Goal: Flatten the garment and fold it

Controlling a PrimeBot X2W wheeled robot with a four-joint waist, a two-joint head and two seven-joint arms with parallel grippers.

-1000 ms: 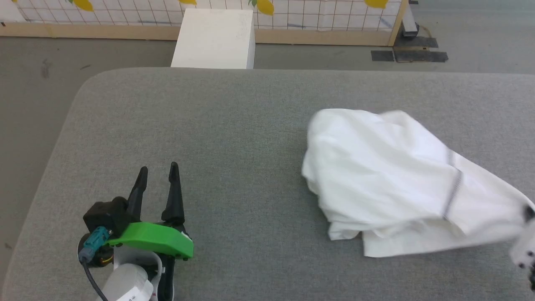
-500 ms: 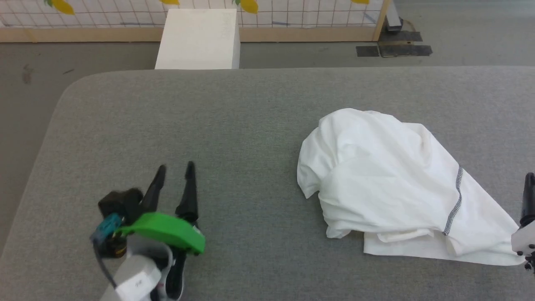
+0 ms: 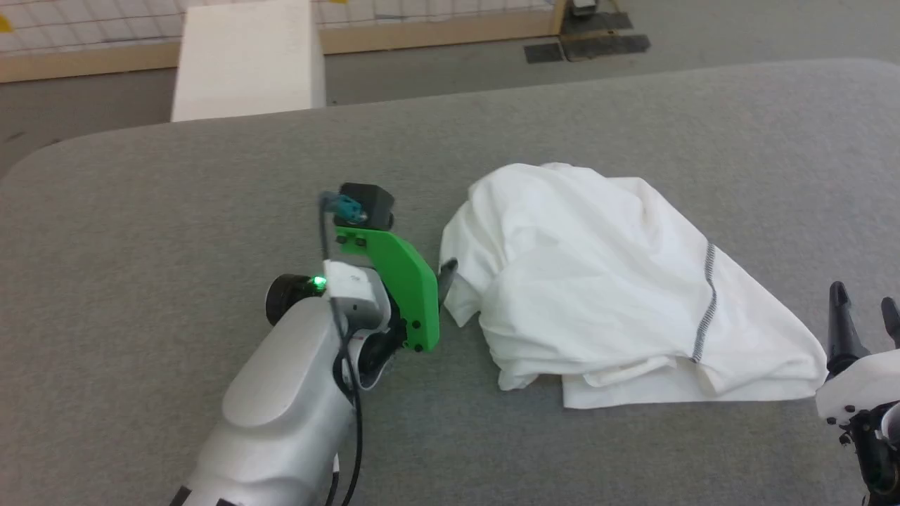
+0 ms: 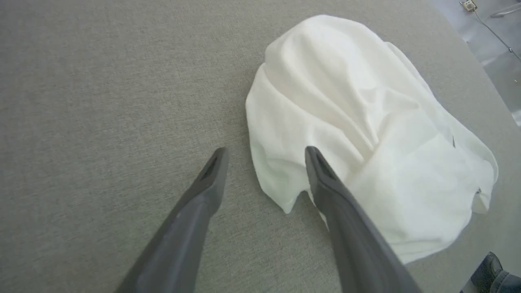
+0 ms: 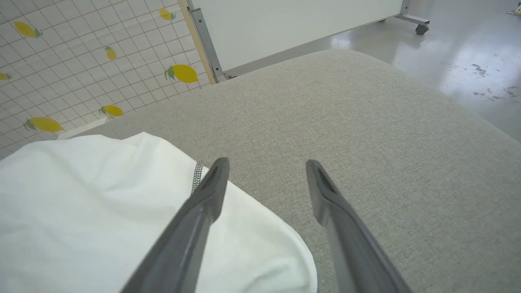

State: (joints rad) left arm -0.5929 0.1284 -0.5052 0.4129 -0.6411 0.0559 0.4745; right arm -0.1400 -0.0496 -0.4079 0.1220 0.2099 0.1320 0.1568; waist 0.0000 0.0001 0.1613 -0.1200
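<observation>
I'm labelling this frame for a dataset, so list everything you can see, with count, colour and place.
garment: one, white with a dark zigzag seam, crumpled on the table's right half
table: one, grey fabric top, under the garment
box: one, white, beyond the table's far edge
lemon-print panel: one, white grid with yellow lemons, wood-framed, behind the table
foot: one, in a dark shoe, off the table past the garment
left gripper: one, dark fingers, open, by the garment's left edge
right gripper: one, dark fingers, open, by the garment's right corner
</observation>
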